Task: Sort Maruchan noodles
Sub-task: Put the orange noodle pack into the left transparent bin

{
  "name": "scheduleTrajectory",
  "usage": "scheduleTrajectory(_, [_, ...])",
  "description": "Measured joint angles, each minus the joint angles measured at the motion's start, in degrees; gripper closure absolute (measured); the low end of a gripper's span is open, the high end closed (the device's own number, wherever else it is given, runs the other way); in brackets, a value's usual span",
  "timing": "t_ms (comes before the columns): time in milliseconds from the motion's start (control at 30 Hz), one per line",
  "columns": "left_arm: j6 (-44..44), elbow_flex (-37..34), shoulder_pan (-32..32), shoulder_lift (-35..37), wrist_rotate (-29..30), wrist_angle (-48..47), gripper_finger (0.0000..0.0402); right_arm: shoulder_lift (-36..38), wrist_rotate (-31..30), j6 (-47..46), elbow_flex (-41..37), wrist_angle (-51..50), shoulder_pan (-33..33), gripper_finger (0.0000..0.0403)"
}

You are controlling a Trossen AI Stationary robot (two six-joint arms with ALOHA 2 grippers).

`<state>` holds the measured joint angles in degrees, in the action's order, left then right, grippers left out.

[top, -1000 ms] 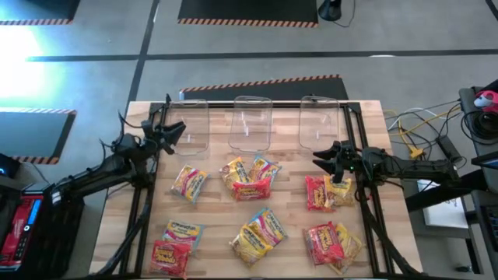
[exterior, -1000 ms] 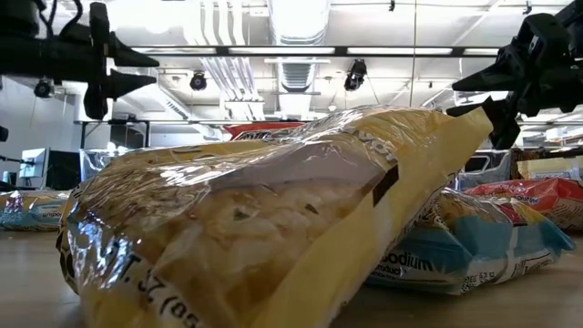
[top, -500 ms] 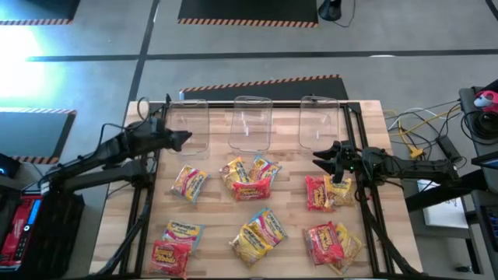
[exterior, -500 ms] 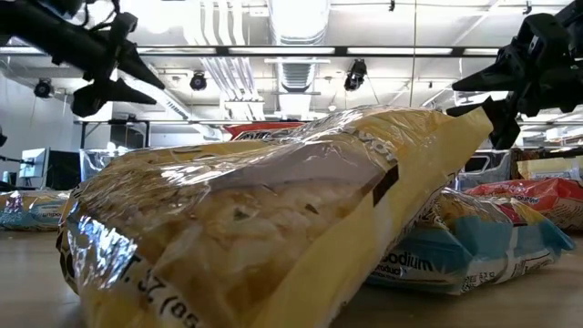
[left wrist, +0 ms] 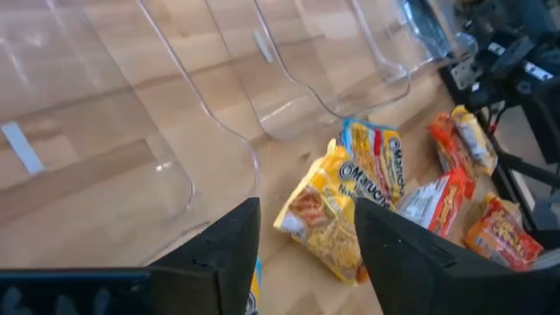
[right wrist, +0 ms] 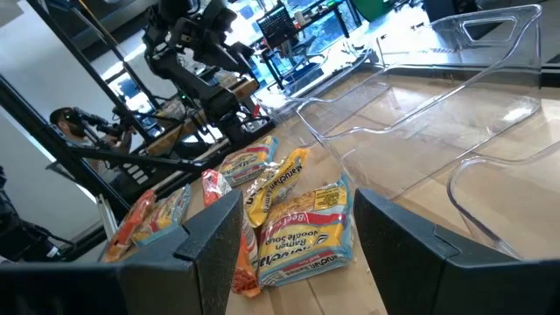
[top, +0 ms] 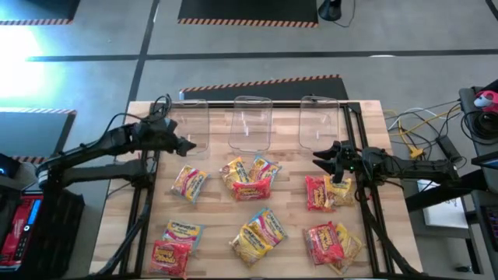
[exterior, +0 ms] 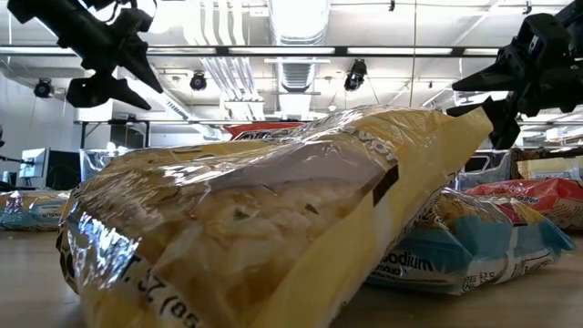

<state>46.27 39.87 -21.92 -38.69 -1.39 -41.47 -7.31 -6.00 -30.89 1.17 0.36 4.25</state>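
The Maruchan noodles lie scattered on the wooden table: a yellow packet (top: 189, 182) at the left, a small pile (top: 249, 177) in the middle, red and yellow ones (top: 327, 192) at the right, and more along the near edge (top: 259, 235). My left gripper (top: 189, 145) hovers open above the table, tipped down, between the left clear bin (top: 189, 124) and the yellow packet; its wrist view shows the middle pile (left wrist: 337, 206) ahead of its fingers. My right gripper (top: 317, 158) waits open and level beside the right-hand packets.
Three clear plastic bins stand upright along the far edge, left, middle (top: 251, 122) and right (top: 319, 122). Dark frame rails (top: 140, 210) run down both sides of the table. A large yellow packet (exterior: 264, 228) fills the low view. Cables lie off the table's right edge.
My left gripper has come down and tipped from level to slanting downward, its tips swinging a little toward the near edge and the yellow packet. My right arm and all packets have stayed still.
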Motion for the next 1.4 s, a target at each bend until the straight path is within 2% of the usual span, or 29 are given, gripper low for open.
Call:
scheduleTrajectory(367, [5.7, 0.1, 7.8, -2.7, -0.7, -0.2, 0.0171, 0.0, 0.0, 0.0, 0.0, 0.0, 0.0, 0.0195])
scheduleTrajectory(933, [12.5, 0.0, 25.5, -16.2, -0.5, -0.1, 0.0168, 0.0, 0.0, 0.0, 0.0, 0.0, 0.0, 0.0195])
scheduleTrajectory(1100, [14.9, 0.0, 29.6, -19.1, 1.7, 0.0, 0.0168, 0.0, 0.0, 0.0, 0.0, 0.0, 0.0, 0.0195])
scheduleTrajectory(1300, [14.3, 0.7, 32.6, -21.8, 7.9, 8.8, 0.0168, 0.0, 0.0, 0.0, 0.0, 0.1, 0.0, 0.0195])
scheduleTrajectory(1400, [12.6, 0.7, 33.2, -24.0, 8.4, 15.2, 0.0168, 0.0, 0.0, 0.0, 0.0, 0.1, 0.0, 0.0195])
